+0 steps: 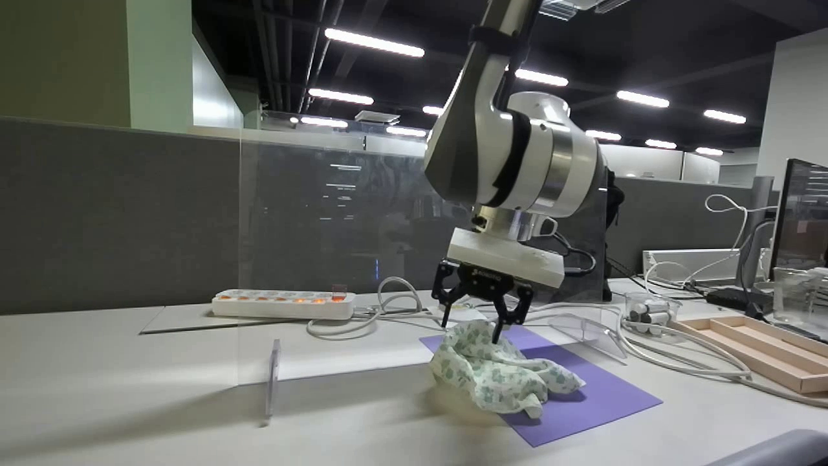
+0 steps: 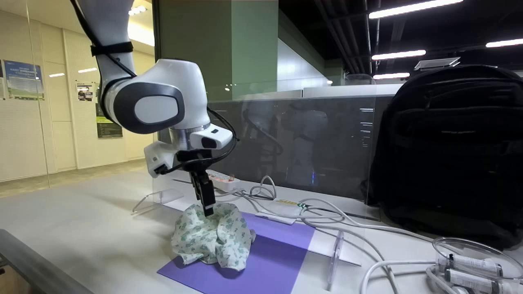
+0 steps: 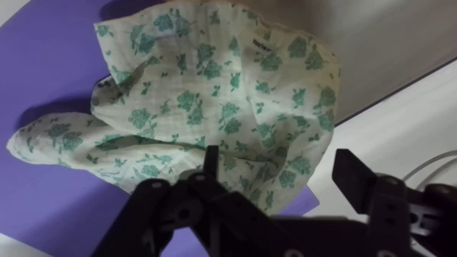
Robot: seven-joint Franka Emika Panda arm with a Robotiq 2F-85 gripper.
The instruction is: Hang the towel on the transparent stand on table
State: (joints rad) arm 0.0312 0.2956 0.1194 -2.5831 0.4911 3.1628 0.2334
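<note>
Low and right of centre in an exterior view, our towel (image 1: 501, 378) sits in a loose heap on the counter (image 1: 349, 427), partly over the purple sheet (image 1: 601, 404). Behind it from there, the transparent stand (image 1: 343, 213) is upright.

Towel isn't hung yet; we judge this as the grasp step, just short of closing.

Next move, as we'd call it: settle the jaws deeper so a proper fold sits between them, close, lift straight, confirm the towel comes along, then carry it above the stand's top edge and drape. Main worry: shallow bite, thin fold slips out. Stand is also hard to see, so we want generous height before crossing.

Jaws: spread, pinching nothing. In both exterior views they point down at the top of the heap. Low in the wrist view, one jaw is over the towel just below centre; the other is right of it, past the towel's edge, above white counter. So we straddle the lower-right edge, with most of the towel toward the upper left of that frame. We can't tell whether either tip touches it.
</note>
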